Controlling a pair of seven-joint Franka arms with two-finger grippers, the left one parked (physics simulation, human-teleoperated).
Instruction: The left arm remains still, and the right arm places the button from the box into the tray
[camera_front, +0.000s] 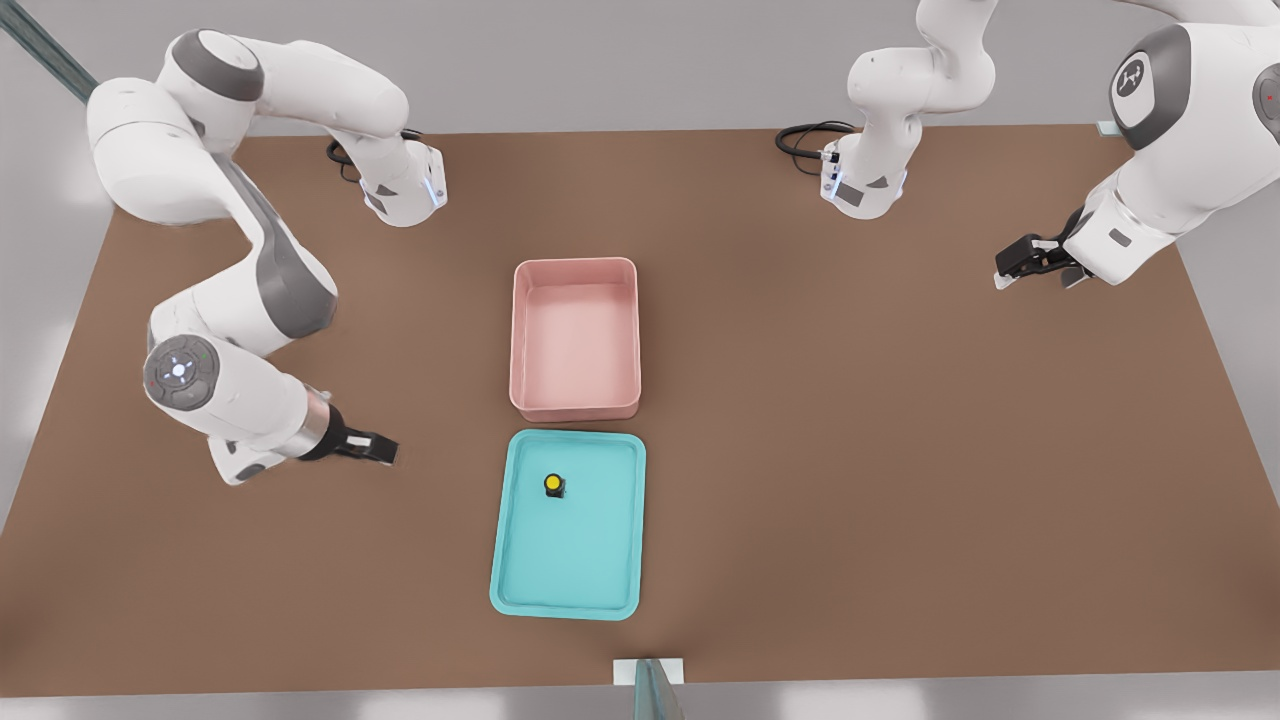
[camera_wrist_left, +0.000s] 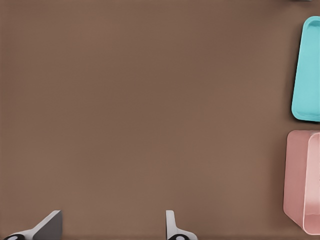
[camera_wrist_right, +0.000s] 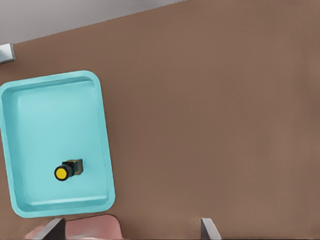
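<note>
Although the task names the box as the button's starting place, the button (camera_front: 553, 485) is found standing inside the tray (camera_front: 515, 585), in the half of it nearest the box (camera_front: 575, 405). By that layout the placing is judged to be done. In the right wrist view the button (camera_wrist_right: 65, 171) is seen standing upright, yellow cap up and black body beneath — the way a small thing settles when it is let go from just above.

The pincer (camera_front: 372, 446) of the right arm (camera_front: 240, 395) is held well apart from the tray, out over bare desk (camera_front: 900, 450), with tray and box both lying off beyond its fingertips. Its fingers (camera_wrist_right: 209, 229) are spread apart and nothing is gripped between them — the two tips are seen wide of each other at the edge of the right wrist view, with brown desk and a corner of the pink box between. Such a stance is judged to be a withdrawn one: the load is delivered and the tray is left unobstructed.

The box is seen with its pink floor bare, touching nothing, just beside the tray's short edge. No contact is shown between pincer and any object.
</note>
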